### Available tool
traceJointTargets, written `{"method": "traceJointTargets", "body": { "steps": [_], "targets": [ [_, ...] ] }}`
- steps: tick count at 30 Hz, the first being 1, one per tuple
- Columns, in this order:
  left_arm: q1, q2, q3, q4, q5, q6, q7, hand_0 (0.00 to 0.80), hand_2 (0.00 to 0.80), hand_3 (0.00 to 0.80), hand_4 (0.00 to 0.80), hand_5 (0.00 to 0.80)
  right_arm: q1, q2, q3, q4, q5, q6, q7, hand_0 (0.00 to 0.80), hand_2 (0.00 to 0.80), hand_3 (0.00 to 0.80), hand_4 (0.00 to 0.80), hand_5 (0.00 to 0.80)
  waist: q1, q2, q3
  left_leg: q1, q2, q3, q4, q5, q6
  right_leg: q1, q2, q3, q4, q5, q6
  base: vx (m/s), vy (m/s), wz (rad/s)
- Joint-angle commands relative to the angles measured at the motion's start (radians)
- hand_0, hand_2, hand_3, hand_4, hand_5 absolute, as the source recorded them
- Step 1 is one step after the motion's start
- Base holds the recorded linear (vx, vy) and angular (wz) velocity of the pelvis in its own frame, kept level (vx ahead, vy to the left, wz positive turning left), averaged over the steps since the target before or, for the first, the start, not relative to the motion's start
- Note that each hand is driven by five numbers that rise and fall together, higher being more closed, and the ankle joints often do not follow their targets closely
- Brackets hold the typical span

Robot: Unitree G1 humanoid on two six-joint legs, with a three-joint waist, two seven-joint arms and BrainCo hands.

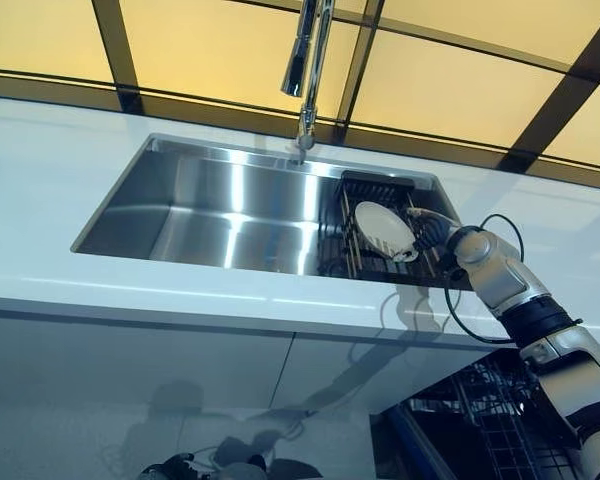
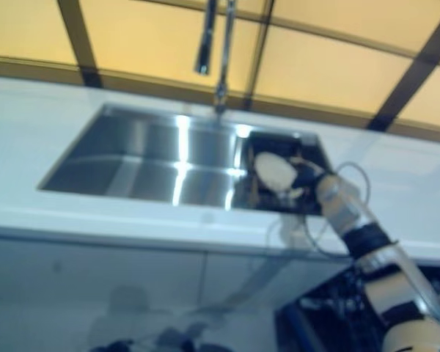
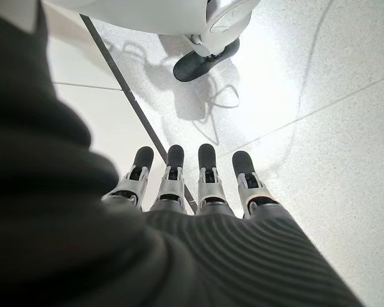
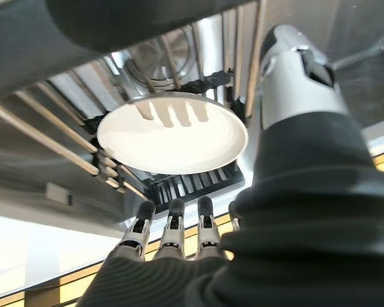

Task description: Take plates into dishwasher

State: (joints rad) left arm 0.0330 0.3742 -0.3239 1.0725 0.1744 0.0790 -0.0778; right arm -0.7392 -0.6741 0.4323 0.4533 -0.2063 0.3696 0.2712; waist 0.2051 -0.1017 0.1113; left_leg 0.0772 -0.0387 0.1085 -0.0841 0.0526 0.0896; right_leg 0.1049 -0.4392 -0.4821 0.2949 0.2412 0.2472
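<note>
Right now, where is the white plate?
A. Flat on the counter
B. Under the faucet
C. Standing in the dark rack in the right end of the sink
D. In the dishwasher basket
C: the white plate stands in the dark rack inside the sink, the right hand beside it.

Faucet (image 1: 308, 70) top cut off; dishwasher rack (image 1: 480, 420) (lower right) partly cropped

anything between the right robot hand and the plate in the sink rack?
Nothing visible. The right robot hand is right at the white plate, which stands in the dark rack at the right end of the sink. In the right wrist view its fingers reach toward the plate's rim with only rack bars behind it.
</note>
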Motion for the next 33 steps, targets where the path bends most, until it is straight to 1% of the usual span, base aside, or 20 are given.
{"method": "traceJointTargets", "body": {
  "steps": [1, 10, 14, 21, 33],
  "targets": [
    [-0.012, -0.014, -0.008, -0.017, 0.031, -0.023, -0.004, 0.000, 0.000, 0.000, 0.000, 0.000, -0.074, -0.023, -0.075, 0.000, -0.047, -0.004, -0.074, 0.000, 0.000, 0.000, 0.000, 0.000, 0.004, 0.011, 0.026, 0.001, -0.009, 0.029, -0.003, -0.081, -0.040, -0.088, -0.051, 0.042, 0.074, 0.031, 0.009, 0.073, -0.014, 0.11],
    [-0.027, -0.009, -0.025, -0.045, 0.003, -0.020, -0.008, 0.000, 0.000, 0.000, 0.000, 0.000, -0.126, -0.043, -0.077, 0.007, -0.045, 0.002, -0.120, 0.000, 0.000, 0.000, 0.000, 0.000, 0.009, 0.022, 0.062, -0.029, -0.003, 0.013, -0.003, -0.067, -0.047, -0.123, -0.043, 0.054, 0.062, 0.033, 0.010, 0.016, -0.006, 0.01],
    [-0.034, -0.005, -0.027, -0.047, -0.003, -0.021, -0.009, 0.000, 0.000, 0.000, 0.000, 0.000, -0.142, -0.048, -0.077, 0.010, -0.027, 0.003, -0.129, 0.000, 0.000, 0.000, 0.000, 0.000, 0.010, 0.022, 0.074, -0.032, 0.003, 0.013, -0.003, -0.066, -0.051, -0.132, -0.040, 0.061, 0.062, 0.034, 0.011, 0.000, -0.005, -0.01],
    [-0.033, 0.000, -0.032, -0.066, -0.006, -0.027, -0.014, 0.000, 0.000, 0.000, 0.000, 0.000, -0.141, -0.051, -0.073, 0.015, -0.006, -0.011, -0.136, 0.000, 0.000, 0.000, 0.000, 0.000, 0.010, 0.027, 0.081, -0.028, 0.011, 0.016, -0.003, -0.065, -0.054, -0.139, -0.048, 0.067, 0.085, 0.042, 0.013, 0.000, 0.000, 0.00],
    [-0.046, -0.003, -0.045, -0.082, -0.010, -0.017, -0.008, 0.000, 0.000, 0.000, 0.000, 0.000, -0.128, -0.014, -0.074, 0.006, -0.002, -0.016, -0.153, 0.000, 0.000, 0.000, 0.000, 0.000, 0.009, 0.038, 0.095, -0.026, 0.011, 0.016, -0.003, -0.065, -0.053, -0.153, -0.057, 0.075, 0.106, 0.051, 0.015, 0.004, -0.001, 0.01]
  ]
}}
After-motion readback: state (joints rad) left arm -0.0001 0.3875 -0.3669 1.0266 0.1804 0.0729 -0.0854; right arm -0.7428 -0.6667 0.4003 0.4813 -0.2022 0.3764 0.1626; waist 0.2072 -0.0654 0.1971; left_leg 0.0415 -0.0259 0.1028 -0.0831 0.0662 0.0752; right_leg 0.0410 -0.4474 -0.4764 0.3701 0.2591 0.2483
